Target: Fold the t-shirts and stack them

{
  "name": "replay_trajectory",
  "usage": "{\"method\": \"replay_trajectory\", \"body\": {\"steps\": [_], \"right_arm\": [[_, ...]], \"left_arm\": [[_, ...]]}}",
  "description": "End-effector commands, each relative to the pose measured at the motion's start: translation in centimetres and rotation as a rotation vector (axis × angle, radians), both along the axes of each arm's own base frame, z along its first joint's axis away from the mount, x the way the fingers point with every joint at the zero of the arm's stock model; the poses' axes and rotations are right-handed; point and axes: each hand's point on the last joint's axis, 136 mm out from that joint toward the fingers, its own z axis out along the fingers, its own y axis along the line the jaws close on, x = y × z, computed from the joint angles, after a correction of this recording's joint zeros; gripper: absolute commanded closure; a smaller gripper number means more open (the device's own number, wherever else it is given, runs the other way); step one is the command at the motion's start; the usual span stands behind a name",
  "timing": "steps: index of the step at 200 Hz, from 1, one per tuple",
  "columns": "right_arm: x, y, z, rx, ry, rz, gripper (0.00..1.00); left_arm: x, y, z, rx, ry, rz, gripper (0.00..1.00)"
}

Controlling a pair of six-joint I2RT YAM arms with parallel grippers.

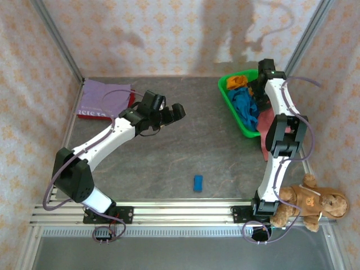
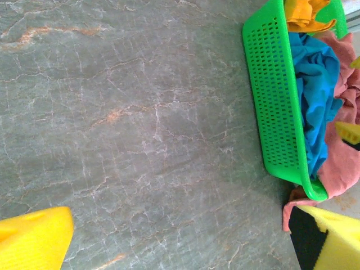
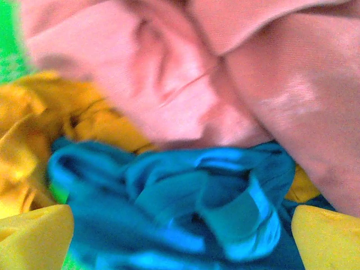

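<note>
Grey, veined stone makes up the table (image 1: 214,146), closed in by walls papered in a pale peach pattern. Along the near edge runs a metal rail (image 1: 169,211) carrying both arm bases. A brown teddy bear (image 1: 309,202) lies at the near right corner, just beside the right arm's base. A small blue block (image 1: 198,183) stands alone on the bare table close to the middle of the near edge.

Farther in, left of centre, the left end effector (image 1: 170,107) hangs above bare table with its jaws spread wide and nothing between them. Its yellow pads (image 2: 34,239) sit at opposite sides of its wrist view.

Toward the far right corner sits a green basket (image 1: 229,98) with perforated walls. A salmon-pink shirt (image 1: 262,147) spills over the basket's near end onto the table. Inside, a blue shirt (image 1: 244,107) lies crumpled, with an orange shirt (image 1: 236,82) at the far end. The right end effector (image 1: 256,89) is over the basket, jaws wide apart on either side of the blue cloth. Whether its pads touch the cloth I cannot tell.

At the far left corner a folded lilac shirt (image 1: 104,95) lies flat on a dark red shirt (image 1: 90,113), whose edge shows along the near side.
</note>
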Motion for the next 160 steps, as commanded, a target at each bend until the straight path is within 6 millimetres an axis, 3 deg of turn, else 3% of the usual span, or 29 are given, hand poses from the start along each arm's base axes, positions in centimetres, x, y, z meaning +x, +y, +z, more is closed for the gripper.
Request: {"method": "replay_trajectory", "body": {"steps": [1,35,51,68,93,102,128,160], "right_arm": [[0.2,3.1,1.0,-0.004,0.0,0.323,0.01],[4.6,7.9,1.5,0.179,-0.155,0.511,0.01],[6.9,9.2,0.3,0.257,-0.182,0.522,0.01],[9.0,9.1,-2.2,0.302,-0.166,0.446,0.01],[10.8,6.5,-6.9,0.277,-0.127,0.239,0.01],[11.3,5.2,-7.6,0.238,-0.138,0.174,0.01],[11.7,0.9,-6.5,0.058,-0.165,0.005,0.01],[9.9,-5.0,-5.9,-0.023,-0.157,-0.223,0.01]], "left_arm": [[-0.2,0.4,0.0,0.003,-0.02,0.024,0.01],[-0.1,0.2,-1.0,0.013,-0.002,0.014,0.01],[-0.1,0.2,-1.4,0.022,0.004,0.013,0.01],[-0.1,0.2,-1.8,0.033,0.012,0.01,0.01],[-0.4,0.2,-2.2,0.048,0.034,-0.006,0.01],[-0.6,0.3,-2.2,0.051,0.041,-0.006,0.01],[-1.2,0.8,-2.4,0.05,0.044,0.014,0.01],[-1.2,0.7,-2.8,0.043,0.051,0.022,0.01]]}}
